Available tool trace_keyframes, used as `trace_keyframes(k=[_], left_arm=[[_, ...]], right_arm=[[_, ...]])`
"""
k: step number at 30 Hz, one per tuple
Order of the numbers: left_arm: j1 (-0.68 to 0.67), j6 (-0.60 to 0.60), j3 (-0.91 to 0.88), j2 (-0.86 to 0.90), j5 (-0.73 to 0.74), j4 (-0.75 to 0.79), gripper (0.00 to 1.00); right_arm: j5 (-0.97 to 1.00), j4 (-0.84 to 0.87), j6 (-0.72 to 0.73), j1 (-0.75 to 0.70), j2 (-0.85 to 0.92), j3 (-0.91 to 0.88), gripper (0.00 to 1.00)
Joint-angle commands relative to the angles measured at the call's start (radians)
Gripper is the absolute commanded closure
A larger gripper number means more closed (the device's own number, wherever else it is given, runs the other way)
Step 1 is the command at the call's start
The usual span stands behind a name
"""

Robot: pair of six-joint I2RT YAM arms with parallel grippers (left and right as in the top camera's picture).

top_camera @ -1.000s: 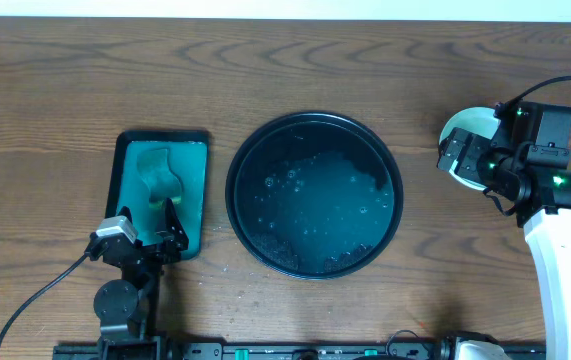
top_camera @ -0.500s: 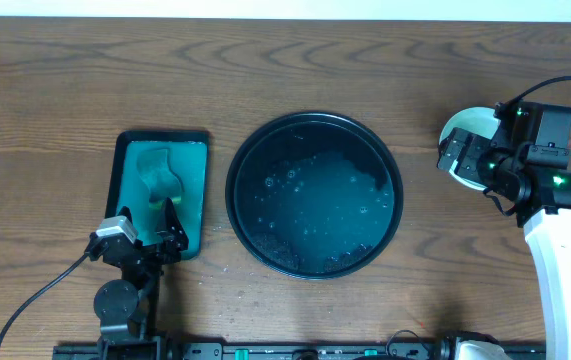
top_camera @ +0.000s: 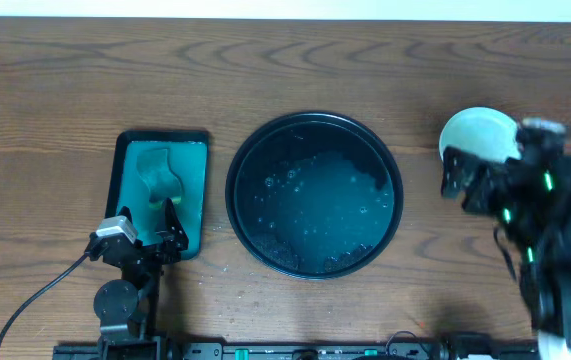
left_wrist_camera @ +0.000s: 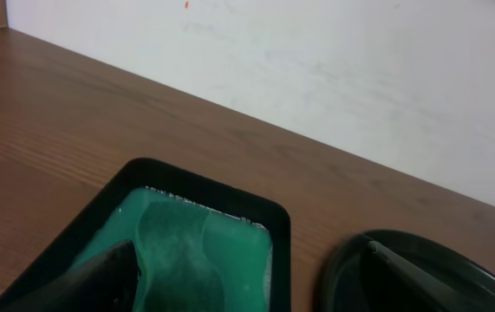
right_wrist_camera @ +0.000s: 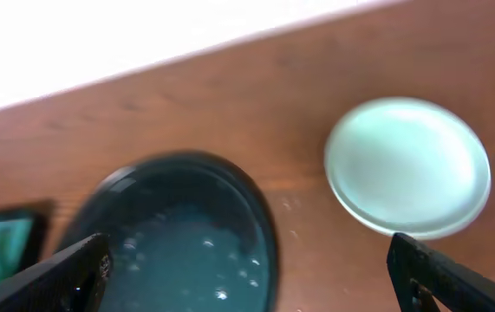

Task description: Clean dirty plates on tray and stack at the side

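A pale mint-green plate [top_camera: 477,133] [right_wrist_camera: 407,165] lies on the wooden tabletop [top_camera: 65,80] at the far right, apart from the tray [top_camera: 314,193], which sits to its left. Whether more plates lie under it cannot be told. Its upper face looks plain and pale.

The tray is round and black with a low rim. It stands at the middle of the tabletop, and its floor carries a wet film with small bubbles and droplets.

The right end effector [top_camera: 468,180] hangs high above the tabletop, and its arm is blurred in the overhead view. From the right wrist view its fingers [right_wrist_camera: 56,282] are spread wide, released, with nothing between them.

Left of the black tray, with a strip of wood between, lies a smaller black rectangular tray [top_camera: 125,150] [left_wrist_camera: 277,234] holding a green sponge [top_camera: 160,175] [left_wrist_camera: 186,251]. The left end effector [top_camera: 162,222] rests over the near end of that tray, fingers parted and grasping nothing. A black cable [top_camera: 35,295] trails from it to the near left.
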Motion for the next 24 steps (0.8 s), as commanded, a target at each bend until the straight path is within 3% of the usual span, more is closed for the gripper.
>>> trace_keyframes(k=[1,9,15,24], left_arm=[[-0.003,-0.001,-0.008,-0.005,0.018,-0.045,0.18],[-0.003,-0.001,-0.008,-0.005,0.018,-0.045,0.18],[-0.003,-0.001,-0.008,-0.005,0.018,-0.045,0.18],[-0.003,-0.001,-0.008,-0.005,0.018,-0.045,0.18]], right_arm=[[0.004,-0.005,-0.009,0.044,-0.155,-0.057,0.01],[0.012,-0.005,-0.013,0.051,-0.567,-0.251,0.01],[0.011,0.016,-0.013,0.047,-0.727,-0.487,0.01],[-0.027,0.357,-0.013,0.041,-0.825,-0.843,0.01]])
